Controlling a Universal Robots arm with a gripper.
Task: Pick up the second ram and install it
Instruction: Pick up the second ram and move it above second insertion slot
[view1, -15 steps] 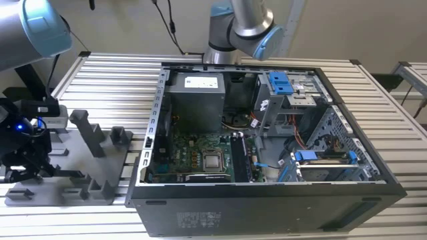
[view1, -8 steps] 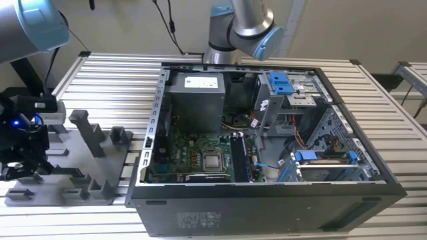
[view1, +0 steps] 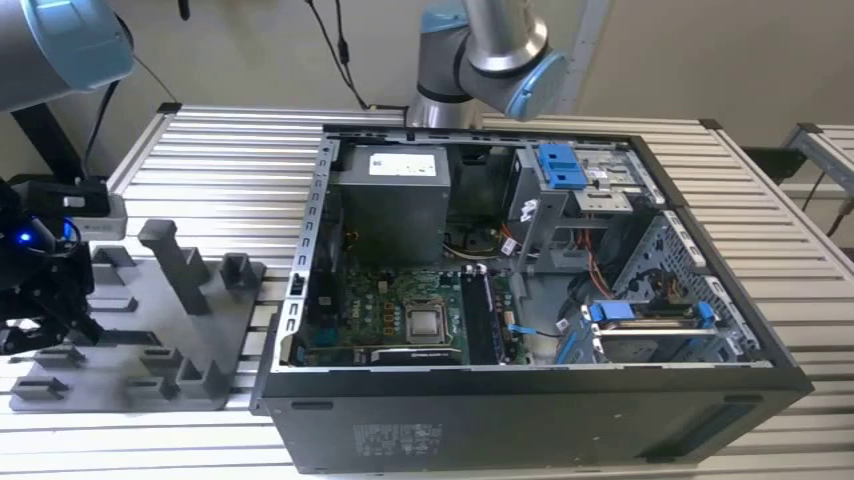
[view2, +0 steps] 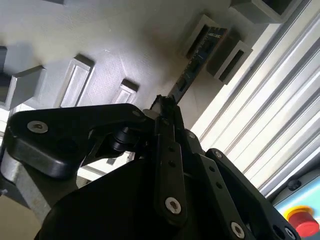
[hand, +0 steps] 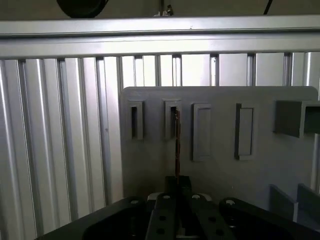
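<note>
A: Where do we log the gripper (hand: 177, 186)?

B: Over the grey tray (view1: 134, 335), near the table's (view1: 227, 150) edge on the exterior view's left, just beside the open computer case (view1: 534, 415). Its fingers are drawn together on the second ram (view2: 190, 69). In both wrist views the stick runs straight out from between them.

A: Lifted?

B: Yes, by our reading. In the second wrist view its far end is clear of the slotted holder (view2: 231, 57) close to the tray's edge, where the table's slats begin. We judge it gripped and already raised.

A: Which holder?

B: The first wrist view gives a row of 4 holders along that edge. Ours was the 2nd from the tray's corner. We see no stick in the other 3.

A: Why stood on edge?

B: We take it the holder keeps the stick upright so its thin upper edge meets the fingers. They can then pinch the 2 flat faces, clear of the contact edge below.

A: And the case?

B: It lies on its side, lid off, board (view1: 387, 300) facing up, so a part can go in from above, we suppose. Long dark slots (view1: 478, 315) run beside the processor socket (view1: 427, 322). We cannot tell whether 1 is filled.
</note>
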